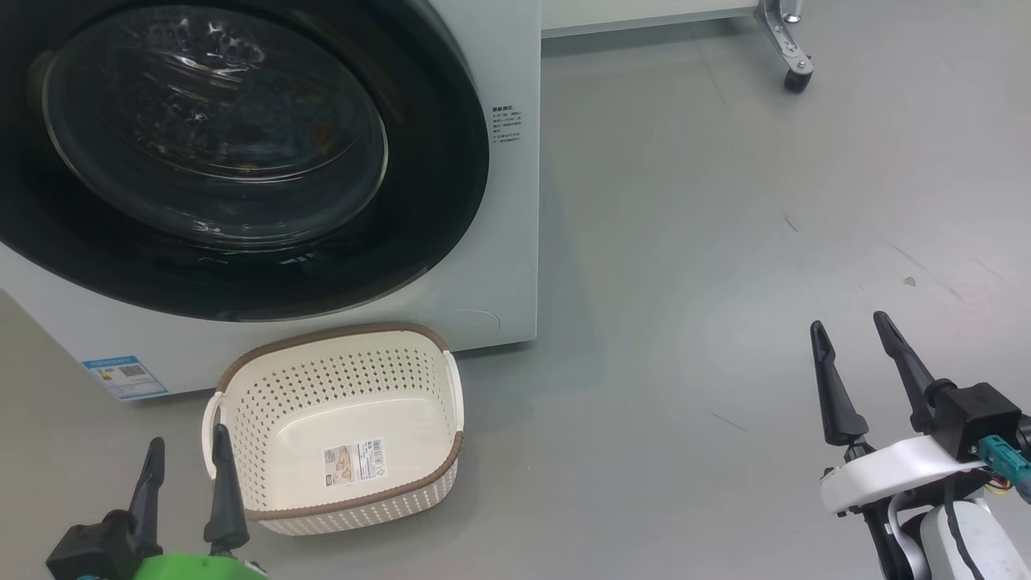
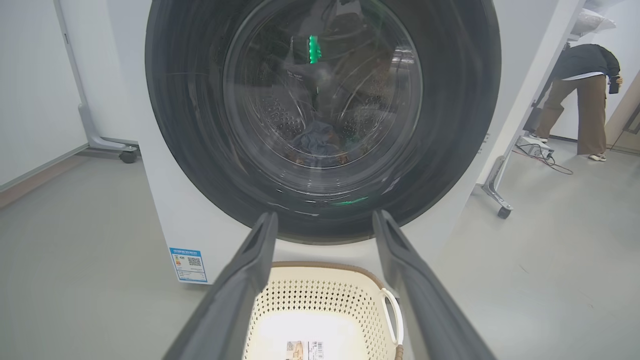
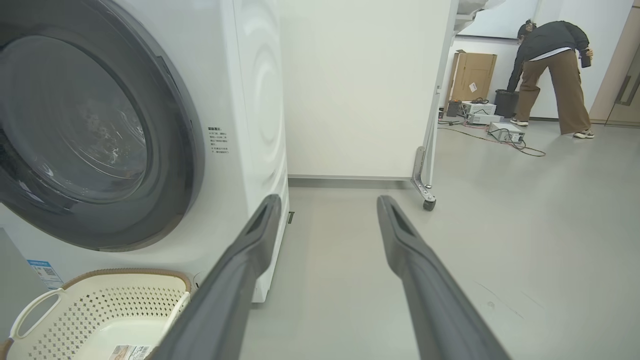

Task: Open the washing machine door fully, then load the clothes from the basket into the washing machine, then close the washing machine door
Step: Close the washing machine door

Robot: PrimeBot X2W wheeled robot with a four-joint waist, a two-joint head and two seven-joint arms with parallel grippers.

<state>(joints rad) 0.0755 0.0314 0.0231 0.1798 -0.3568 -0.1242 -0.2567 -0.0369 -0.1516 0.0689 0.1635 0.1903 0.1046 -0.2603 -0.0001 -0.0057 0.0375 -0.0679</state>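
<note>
The washing machine point(image 1: 503, 242) stands with its washing machine door point(image 1: 242, 161) shut flat against the front; the door also shows in the left wrist view point(image 2: 322, 100) and the right wrist view point(image 3: 75, 135). Through the glass a dim bluish bundle, the clothes point(image 2: 315, 142), lies low in the drum. The basket point(image 1: 322, 379) sits on the floor before the machine, holding nothing but its label sticker. My left gripper point(image 1: 188, 435) hangs open at the basket's left rim, pointing at the door point(image 2: 325, 214). My right gripper point(image 1: 849, 321) is open over bare floor, far right of the basket point(image 3: 329, 198).
A blue label sticker point(image 1: 125, 377) marks the machine's lower left front. A wheeled frame's caster point(image 1: 797, 79) stands behind on the right. A person point(image 3: 550, 75) bends over at the room's far side, near a cardboard box and cabled equipment point(image 3: 500, 131) on the floor.
</note>
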